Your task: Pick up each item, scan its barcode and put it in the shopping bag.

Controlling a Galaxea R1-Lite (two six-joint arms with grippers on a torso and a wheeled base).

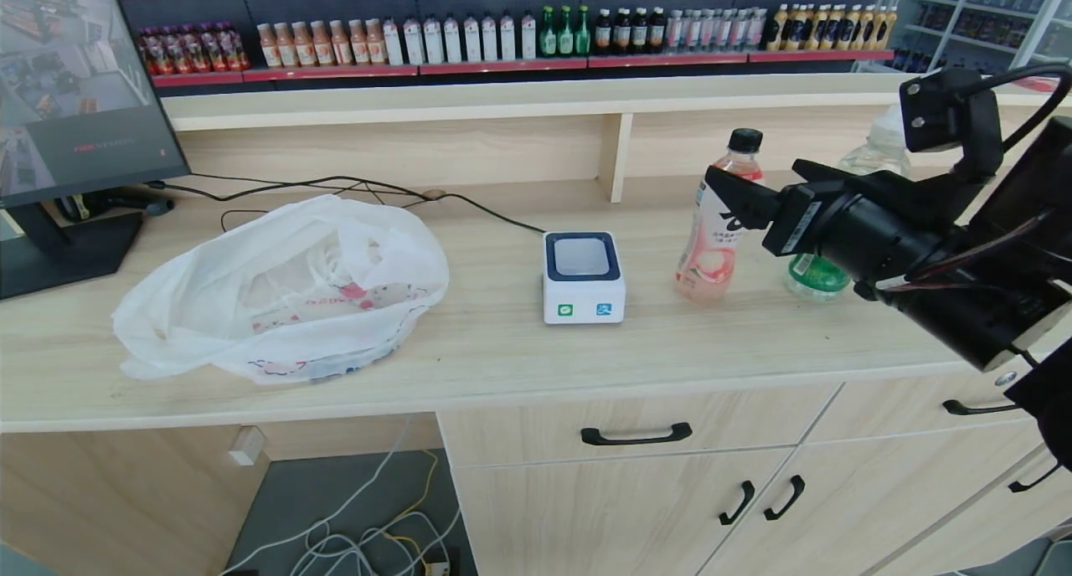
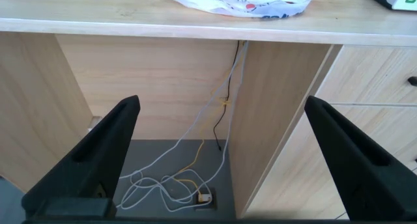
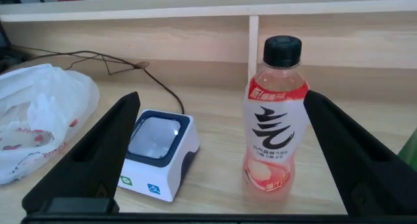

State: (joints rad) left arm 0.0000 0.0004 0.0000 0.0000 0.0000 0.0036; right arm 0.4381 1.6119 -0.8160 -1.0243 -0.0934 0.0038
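A pink drink bottle with a black cap stands upright on the wooden counter, to the right of a white barcode scanner. My right gripper hovers just beside and in front of the bottle, open. In the right wrist view the bottle and the scanner stand ahead of the gripper, untouched. A clear bottle with a green label is partly hidden behind the right arm. A white shopping bag lies crumpled at the left. My left gripper hangs open above counter height, holding nothing.
A monitor on a black stand occupies the counter's far left, with a cable running along the back. A raised shelf with a divider backs the counter. Drawers sit below. Loose cables lie on the floor.
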